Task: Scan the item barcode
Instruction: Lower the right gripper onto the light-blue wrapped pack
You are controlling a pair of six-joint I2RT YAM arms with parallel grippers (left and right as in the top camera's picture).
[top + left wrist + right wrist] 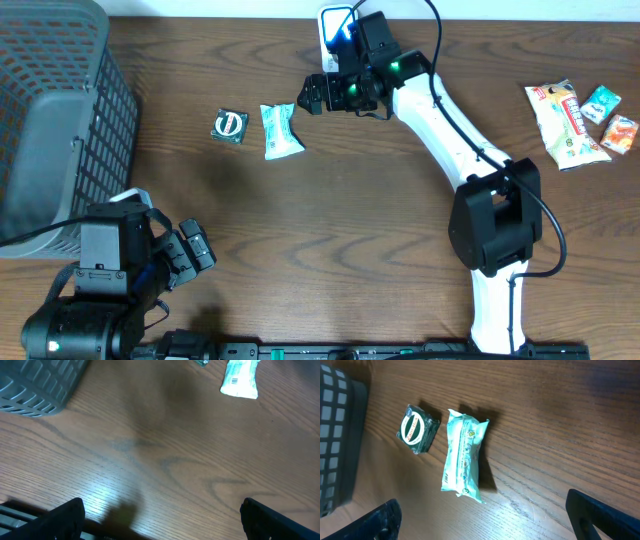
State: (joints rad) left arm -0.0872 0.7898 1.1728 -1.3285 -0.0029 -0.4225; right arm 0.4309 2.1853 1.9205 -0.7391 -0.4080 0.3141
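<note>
Right gripper (310,96) spread wide, nothing between its fingers, hovering over the table (350,230) just right of the mint-green packet (281,131). Packet lies flat, not touched, long side running roughly toward and away from the robot. Small dark green packet with a round logo (229,125) just to its left, apart from it. White device with a blue light (335,25) at the far edge behind the right arm. Left gripper (198,248) also spread, empty, at the near left beside the grey basket (110,100). Snack packets (565,122) far right.
</note>
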